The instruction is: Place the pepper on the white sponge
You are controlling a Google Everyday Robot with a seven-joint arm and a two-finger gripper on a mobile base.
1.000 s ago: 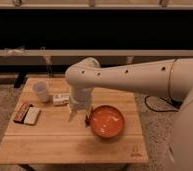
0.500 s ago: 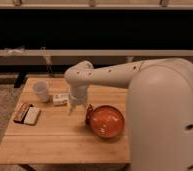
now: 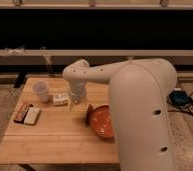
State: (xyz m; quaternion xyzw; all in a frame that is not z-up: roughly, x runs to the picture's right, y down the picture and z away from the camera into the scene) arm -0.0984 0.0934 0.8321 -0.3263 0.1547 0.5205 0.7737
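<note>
The pepper (image 3: 89,114) is a small dark red shape on the table, against the left rim of the orange bowl (image 3: 104,122). The white sponge (image 3: 32,115) lies flat near the table's left edge, right beside a reddish-brown pad (image 3: 21,112). My gripper (image 3: 73,103) hangs down from the white arm over the middle of the table, just right of the white labelled box (image 3: 60,99). It is up and to the left of the pepper and well right of the sponge. Nothing shows in it.
A white cup (image 3: 40,90) stands at the back left of the wooden table (image 3: 55,140). My large white arm (image 3: 140,100) covers the table's right side. A dark rail runs behind the table, and cables lie on the floor at right.
The gripper has shifted left, from by the bowl toward the white box. The arm now fills much more of the right side of the view. The objects on the table have not moved.
</note>
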